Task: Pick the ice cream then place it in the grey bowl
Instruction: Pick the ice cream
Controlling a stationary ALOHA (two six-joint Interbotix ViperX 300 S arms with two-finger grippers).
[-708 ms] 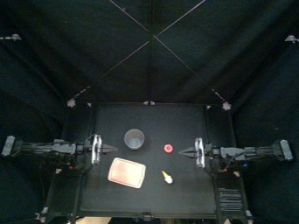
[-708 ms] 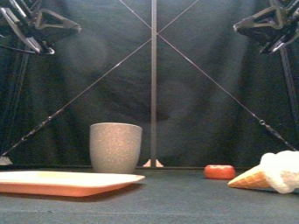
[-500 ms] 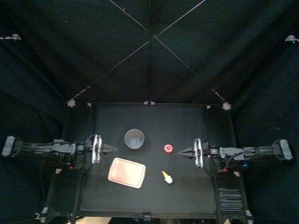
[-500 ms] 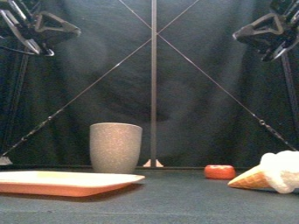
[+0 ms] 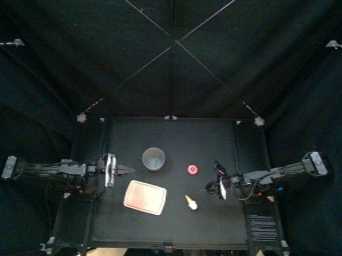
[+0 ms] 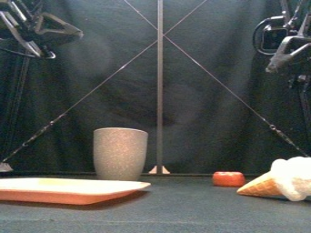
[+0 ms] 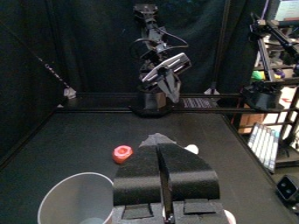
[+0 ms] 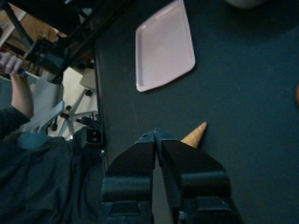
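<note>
Presently the toy ice cream (image 5: 191,203), an orange cone with a white scoop, lies on its side on the black table (image 5: 214,138). It is toward the front edge, a little right of the middle. Nothing grips it. In the front view the cone tip points toward the table's left edge and the scoop toward the right.

- Flat pink tray (image 5: 147,196): just beside the ice cream on its left-edge side, not touching it.
- Tall grey speckled cup (image 5: 154,156): upright, behind the tray, nearer the table's middle, well apart from the ice cream.
- Small round red toy (image 5: 194,169): behind the ice cream, to the right of the grey speckled cup.

Right gripper (image 8: 156,136): jaws pressed together, holding nothing. From above it sits close to the ice cream, on the right-edge side. The front view shows it high above the table. Its wrist view looks down on the cone and the pink tray.

Left gripper (image 7: 163,150): jaws closed, holding nothing. It is held high at the table's left edge, beside the pink tray and the grey speckled cup.
</note>
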